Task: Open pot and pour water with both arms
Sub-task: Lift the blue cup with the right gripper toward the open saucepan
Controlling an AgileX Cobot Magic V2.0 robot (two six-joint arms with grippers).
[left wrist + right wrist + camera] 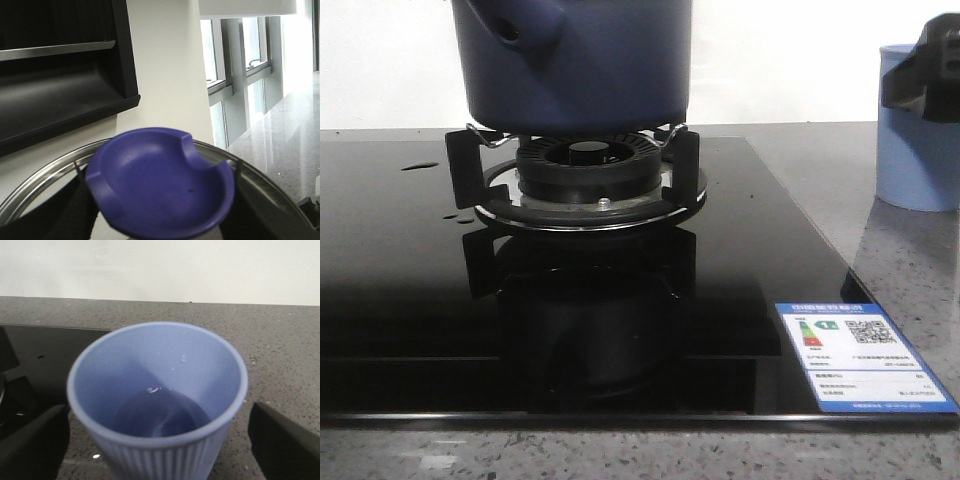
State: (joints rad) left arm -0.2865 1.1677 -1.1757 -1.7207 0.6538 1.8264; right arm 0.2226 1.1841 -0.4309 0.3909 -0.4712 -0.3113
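An energy label [863,357] sits near right on the glass hob [400,300]. The pot [575,60] stands on the central burner [588,165]. Far right, the right gripper [160,440] brackets the cup [157,400], grip unclear. The left gripper [160,220] holds a glass lid by its blue knob [160,182].

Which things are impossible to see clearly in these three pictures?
- Pot: front view's top edge cuts off its rim; whether it is open is unknown.
- Right gripper: cropped at the right edge in front of the cup.
- Blue lid knob: left wrist view, blurred; grip unclear.
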